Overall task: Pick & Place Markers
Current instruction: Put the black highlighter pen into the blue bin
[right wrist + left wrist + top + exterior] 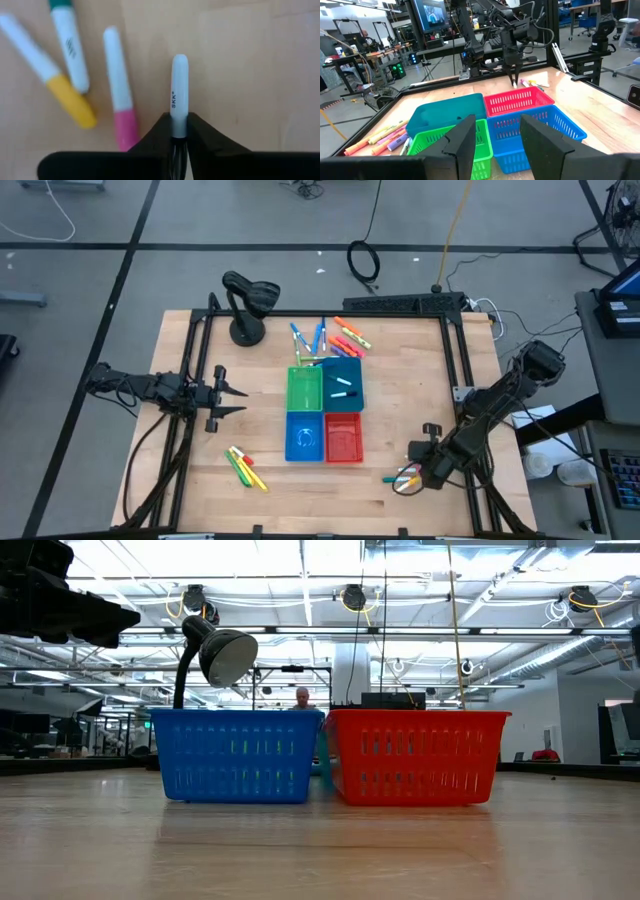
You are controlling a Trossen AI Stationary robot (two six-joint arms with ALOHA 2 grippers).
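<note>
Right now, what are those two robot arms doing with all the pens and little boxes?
The right hand is down at the near right of the wooden table, pinched shut on a thin white marker. Beside it lie a white marker with a pink cap and one with a yellow cap. The left hand waits open, facing the four small plastic bins. More loose markers lie behind the bins.

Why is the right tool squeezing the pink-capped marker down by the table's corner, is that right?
Not quite. The right tool is shut on the plain white marker, not the pink-capped one; that one lies loose on the wood beside it. The right wrist view shows this. The spot is right: down by the table's corner.
</note>
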